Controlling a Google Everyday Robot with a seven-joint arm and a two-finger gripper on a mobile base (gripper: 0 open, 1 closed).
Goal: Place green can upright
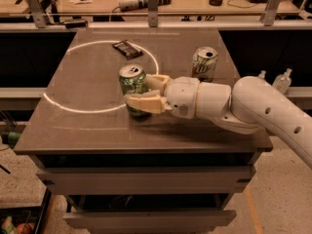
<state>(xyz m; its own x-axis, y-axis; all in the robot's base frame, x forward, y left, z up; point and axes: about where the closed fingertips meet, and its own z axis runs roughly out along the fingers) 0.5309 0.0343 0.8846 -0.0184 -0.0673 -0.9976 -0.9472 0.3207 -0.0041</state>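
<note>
Green can [132, 84] stood upright near the middle of the table [87, 126], seemingly set down, my gripper [140, 92] clamped around its body, so I judged only letting go and backing off was left.

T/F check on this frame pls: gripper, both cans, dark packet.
1. The gripper is shut on the bright green aluminium can. True.
2. That green can lies on its side. False: it is about upright, silver top up.
3. The white aluminium can with green and red logo stands upright behind the arm. True.
4. The dark flat packet lies at the grey table's near edge. False: it lies toward the far side, beyond the green can.
</note>
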